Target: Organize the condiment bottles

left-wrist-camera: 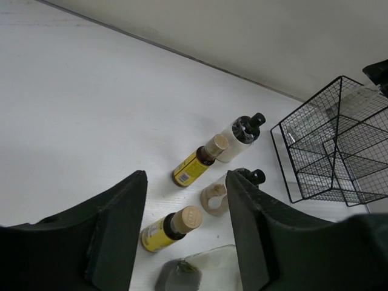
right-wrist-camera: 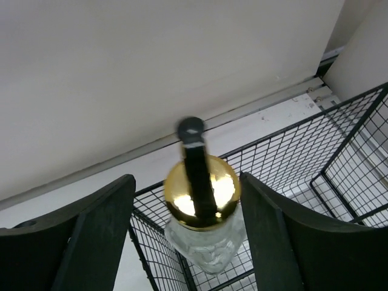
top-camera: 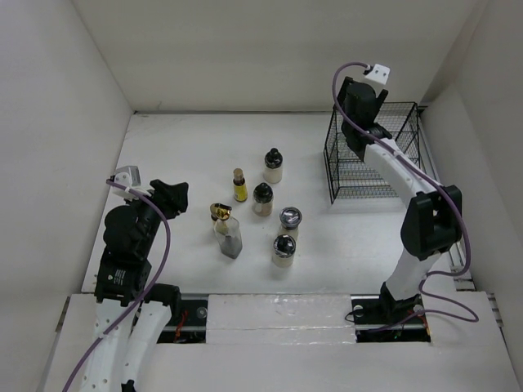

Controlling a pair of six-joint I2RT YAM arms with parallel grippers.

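My right gripper (top-camera: pixel 360 131) hangs over the black wire basket (top-camera: pixel 333 167). In the right wrist view its jaws (right-wrist-camera: pixel 187 188) stand wide apart around a clear glass cruet (right-wrist-camera: pixel 206 248) with a gold cap and a black spout, inside the basket (right-wrist-camera: pixel 339 142); there is a gap at the left finger. My left gripper (top-camera: pixel 169 196) is open and empty, left of the bottle group. On the table stand a yellow bottle (top-camera: pixel 239 185), a second one (top-camera: pixel 219 213) against a clear cruet (top-camera: pixel 230 242), two black-lidded jars (top-camera: pixel 273 166) (top-camera: pixel 262 199) and two silvery-lidded jars (top-camera: pixel 290 219) (top-camera: pixel 283 249).
The left wrist view shows both yellow bottles (left-wrist-camera: pixel 194 167) (left-wrist-camera: pixel 170 229), a cream jar (left-wrist-camera: pixel 239 136), a cruet (left-wrist-camera: pixel 200 273) at the bottom edge and the basket (left-wrist-camera: pixel 339 145) at the right. White walls enclose the table on three sides.
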